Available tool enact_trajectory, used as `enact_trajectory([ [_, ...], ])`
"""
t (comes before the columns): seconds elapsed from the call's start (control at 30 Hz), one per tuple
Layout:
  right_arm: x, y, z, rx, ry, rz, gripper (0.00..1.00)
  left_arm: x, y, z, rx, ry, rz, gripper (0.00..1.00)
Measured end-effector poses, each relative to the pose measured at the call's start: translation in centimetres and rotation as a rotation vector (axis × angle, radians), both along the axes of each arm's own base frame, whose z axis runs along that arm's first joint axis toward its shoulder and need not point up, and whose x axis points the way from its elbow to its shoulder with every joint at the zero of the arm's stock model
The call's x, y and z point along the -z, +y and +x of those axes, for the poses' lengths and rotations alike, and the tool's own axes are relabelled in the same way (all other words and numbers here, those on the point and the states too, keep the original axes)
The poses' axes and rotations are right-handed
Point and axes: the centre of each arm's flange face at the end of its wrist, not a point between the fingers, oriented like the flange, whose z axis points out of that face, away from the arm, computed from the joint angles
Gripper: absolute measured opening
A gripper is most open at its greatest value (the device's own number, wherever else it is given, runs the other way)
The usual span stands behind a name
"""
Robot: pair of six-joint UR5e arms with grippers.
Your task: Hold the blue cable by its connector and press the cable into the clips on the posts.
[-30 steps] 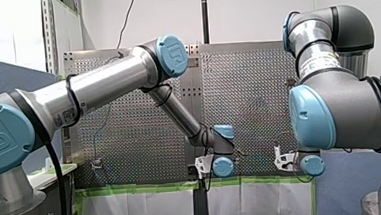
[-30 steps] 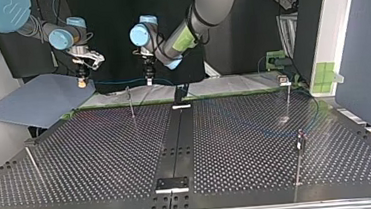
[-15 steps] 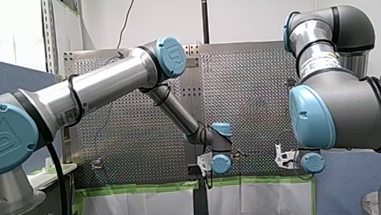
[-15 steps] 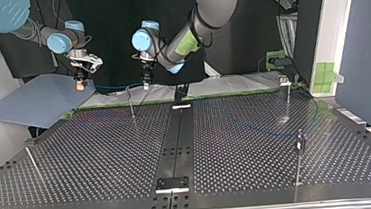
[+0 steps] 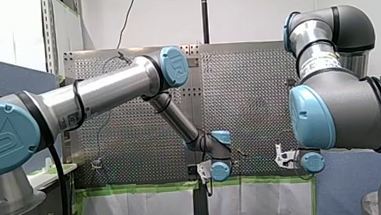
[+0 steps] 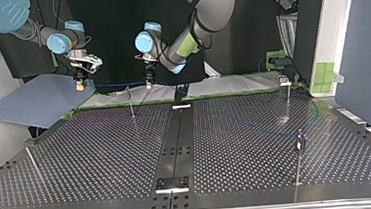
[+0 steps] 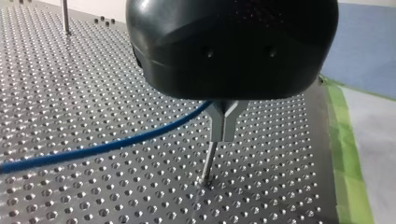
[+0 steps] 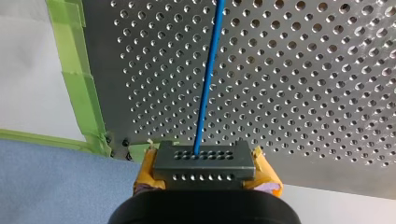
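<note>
Blue cable (image 8: pixel 205 84) | connector (image 8: pixel 204 168) clamped in right gripper (image 8: pixel 204 157) | runs straight ahead

A white wall (image 5: pixel 257 8) stands behind; green tape (image 5: pixel 133 189) edges the perforated table (image 6: pixel 102 156).

1. Thin blue cable (image 8: pixel 208 79): leaves the connector straight and taut. Further along it runs into the closed metal fingers of my left gripper (image 7: pixel 224 137).
2. Dark grey block connector (image 8: pixel 204 161), rows of small holes on its faces: clamped between the yellow pads of my right gripper (image 8: pixel 204 173).
3. Thin metal posts (image 6: pixel 288 96), all upright. One sits right under the left fingertips. The two at the top view's right carry small clips (image 6: pixel 282 81) on top. Can't tell if the cable is seated there.
</note>
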Motion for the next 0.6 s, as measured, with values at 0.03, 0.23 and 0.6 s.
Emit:
enact_trajectory([
  [0.03,0.0,0.0,0.0,0.0,0.001,-0.001,0.0,-0.1,0.0,0.3,0.001,-0.002,-0.002,0.0],
  [0.23,0.0,-0.2,0.0,0.001,0.0,-0.006,0.0,-0.8,-0.2,2.0,0.018,-0.013,-0.01,0.0],
  [0.6,-0.1,-0.4,0.2,-0.003,0.002,-0.011,0.0,-0.5,0.3,2.9,0.027,0.0,0.003,0.0],
])
